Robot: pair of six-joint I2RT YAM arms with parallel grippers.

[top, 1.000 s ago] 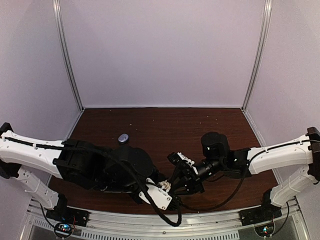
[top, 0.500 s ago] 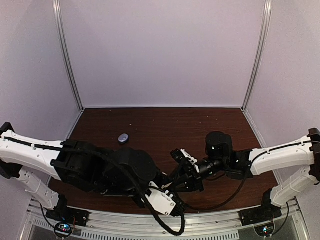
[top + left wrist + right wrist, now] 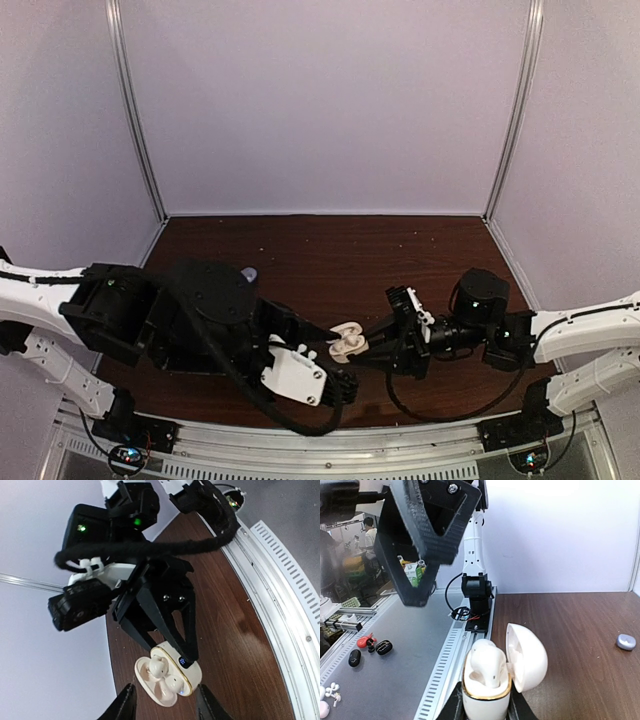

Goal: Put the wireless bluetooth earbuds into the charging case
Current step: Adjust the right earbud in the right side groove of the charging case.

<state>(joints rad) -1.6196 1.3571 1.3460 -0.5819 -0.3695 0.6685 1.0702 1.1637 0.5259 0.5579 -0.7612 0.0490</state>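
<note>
Right gripper (image 3: pixel 487 712) is clenched on the cream charging case (image 3: pixel 486 694); its lid (image 3: pixel 526 655) stands hinged open and two white earbuds (image 3: pixel 158 668) sit inside. Left gripper (image 3: pixel 167 711) is spread, with nothing between its fingers; the case lies just beyond its tips, apart from them. One bluish-purple earbud (image 3: pixel 626 641) case lies on the brown table (image 3: pixel 580 625), well apart from both grippers.
</note>
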